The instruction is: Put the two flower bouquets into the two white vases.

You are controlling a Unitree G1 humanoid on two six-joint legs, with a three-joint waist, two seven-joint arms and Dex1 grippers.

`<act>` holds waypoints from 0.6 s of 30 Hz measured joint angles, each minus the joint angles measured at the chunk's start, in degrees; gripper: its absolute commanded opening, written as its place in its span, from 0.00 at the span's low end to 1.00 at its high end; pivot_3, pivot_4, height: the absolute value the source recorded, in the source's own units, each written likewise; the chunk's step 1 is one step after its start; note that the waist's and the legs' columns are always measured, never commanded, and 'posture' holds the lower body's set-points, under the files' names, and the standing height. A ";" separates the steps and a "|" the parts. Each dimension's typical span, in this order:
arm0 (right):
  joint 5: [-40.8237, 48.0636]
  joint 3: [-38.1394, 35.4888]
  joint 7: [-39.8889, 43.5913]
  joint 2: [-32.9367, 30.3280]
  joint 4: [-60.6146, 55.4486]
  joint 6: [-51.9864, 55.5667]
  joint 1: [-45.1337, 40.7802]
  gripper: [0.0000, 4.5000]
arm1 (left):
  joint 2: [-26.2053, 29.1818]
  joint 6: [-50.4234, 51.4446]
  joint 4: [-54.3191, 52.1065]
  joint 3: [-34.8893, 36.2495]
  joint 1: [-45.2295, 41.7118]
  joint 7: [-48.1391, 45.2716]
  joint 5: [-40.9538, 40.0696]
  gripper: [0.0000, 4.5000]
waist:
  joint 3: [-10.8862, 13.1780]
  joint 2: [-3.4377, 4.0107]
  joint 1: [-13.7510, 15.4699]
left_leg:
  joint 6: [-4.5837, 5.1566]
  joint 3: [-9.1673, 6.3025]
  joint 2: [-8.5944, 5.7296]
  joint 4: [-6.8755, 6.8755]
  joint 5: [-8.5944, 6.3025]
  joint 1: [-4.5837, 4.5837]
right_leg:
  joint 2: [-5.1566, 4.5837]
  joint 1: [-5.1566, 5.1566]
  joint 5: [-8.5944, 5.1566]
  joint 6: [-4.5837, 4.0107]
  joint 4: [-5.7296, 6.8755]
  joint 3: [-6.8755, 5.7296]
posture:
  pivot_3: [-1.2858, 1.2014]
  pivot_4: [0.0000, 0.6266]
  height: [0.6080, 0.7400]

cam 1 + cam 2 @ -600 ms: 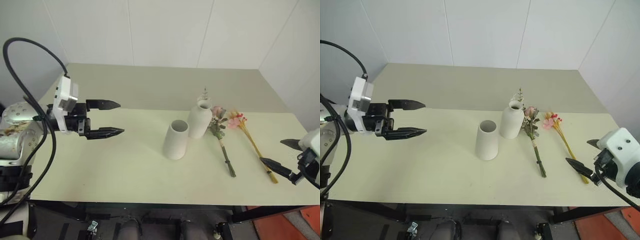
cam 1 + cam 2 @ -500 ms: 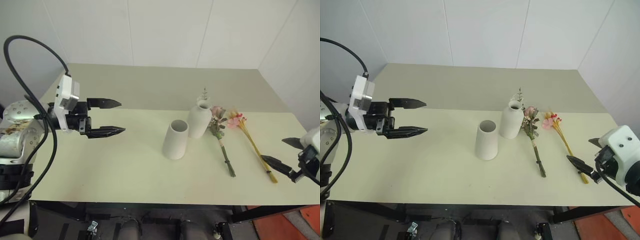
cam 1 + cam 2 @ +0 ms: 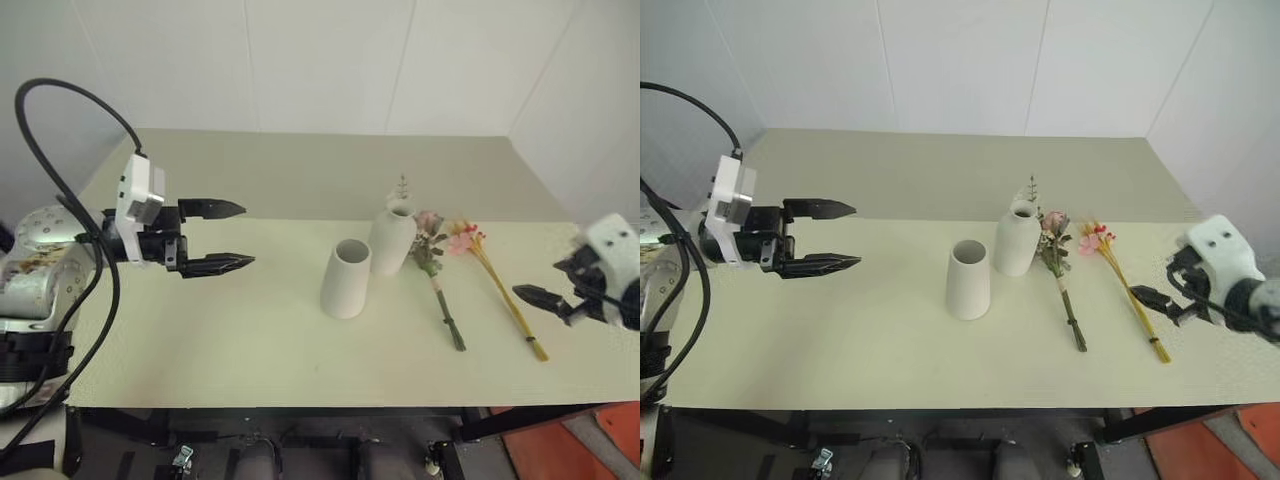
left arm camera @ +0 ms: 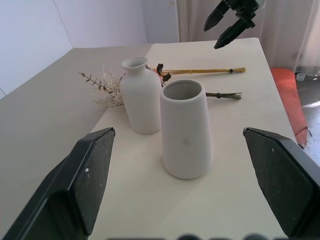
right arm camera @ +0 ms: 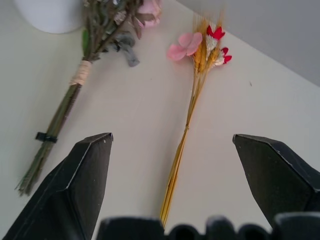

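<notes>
The two eye views look forward and down from head height over the table — both take in its whole top. The left wrist view looks level across the table, close on the cylinder vase and the bottle vase. The right wrist view looks steeply down, near the slim bouquet and the bushy bouquet — both appear in every view.
</notes>
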 measured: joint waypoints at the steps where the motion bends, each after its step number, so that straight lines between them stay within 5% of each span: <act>1: -1.17 3.79 0.04 0.54 3.78 -0.02 -3.68 1.00 | -0.18 -0.17 0.19 -0.22 0.01 0.07 0.17 0.99 | 0.00 0.00 -0.12 | 0.00 0.00 0.00 -0.01 0.00 -0.01 | 0.02 -0.03 0.10 0.15 0.01 0.00 | 0.52 0.24 1.00; 10: -14.17 22.92 -1.00 11.96 38.90 -7.37 -28.07 1.00 | -1.01 -0.91 -0.43 -1.39 -0.03 0.15 0.45 0.99 | 0.02 0.02 -0.27 | 0.00 0.01 -0.02 -0.05 0.00 -0.20 | 0.03 -0.22 0.37 0.05 0.03 0.02 | 0.52 0.24 1.00; 18: -19.38 25.34 -0.03 15.04 55.75 -12.49 -34.77 0.41 | 0.73 -0.94 -2.18 -0.13 3.62 0.42 0.34 1.00 | 0.02 0.03 -0.14 | 0.00 0.03 -0.03 -0.03 0.00 -0.18 | 0.01 -0.21 0.38 0.03 0.06 0.02 | 0.52 0.24 1.00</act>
